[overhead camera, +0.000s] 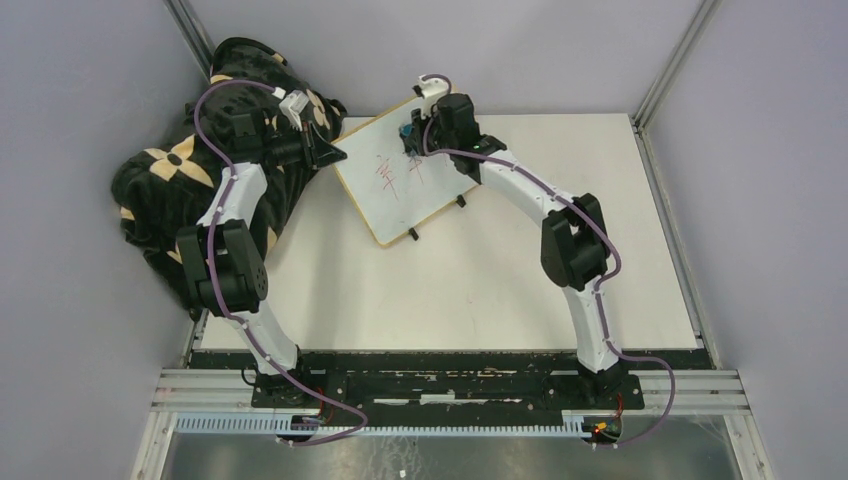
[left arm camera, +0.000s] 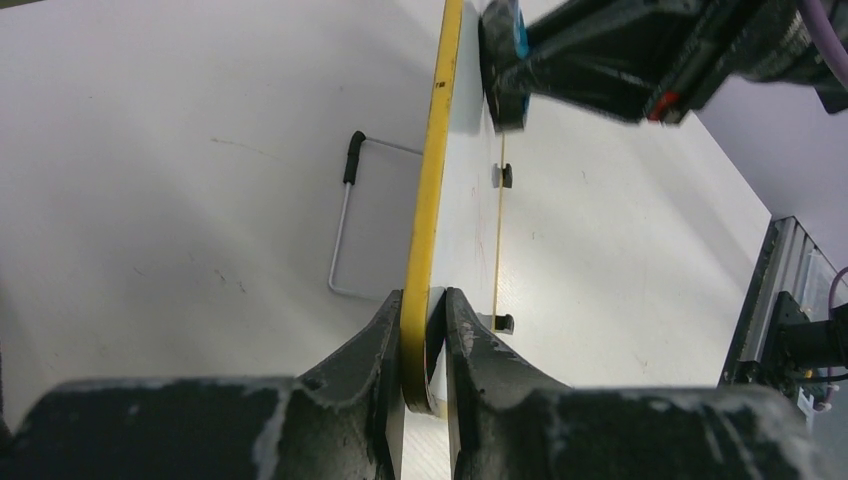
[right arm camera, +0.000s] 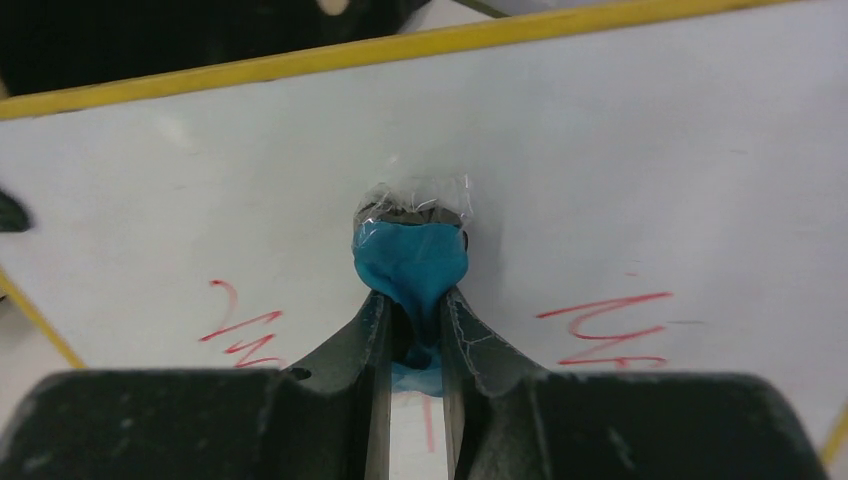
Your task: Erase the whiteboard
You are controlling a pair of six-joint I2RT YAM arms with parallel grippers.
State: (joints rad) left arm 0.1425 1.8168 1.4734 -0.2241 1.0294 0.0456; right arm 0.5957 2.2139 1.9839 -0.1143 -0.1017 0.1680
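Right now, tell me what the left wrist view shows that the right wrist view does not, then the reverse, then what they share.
Only the left wrist view: the left hand clamped on the frame of the whiteboard, seen edge-on, a wire stand on its back side, and its black feet. Only the right wrist view: the red marks on the board's face, and the right hand pinching the blue eraser. Both: the whiteboard, with that eraser at its face.
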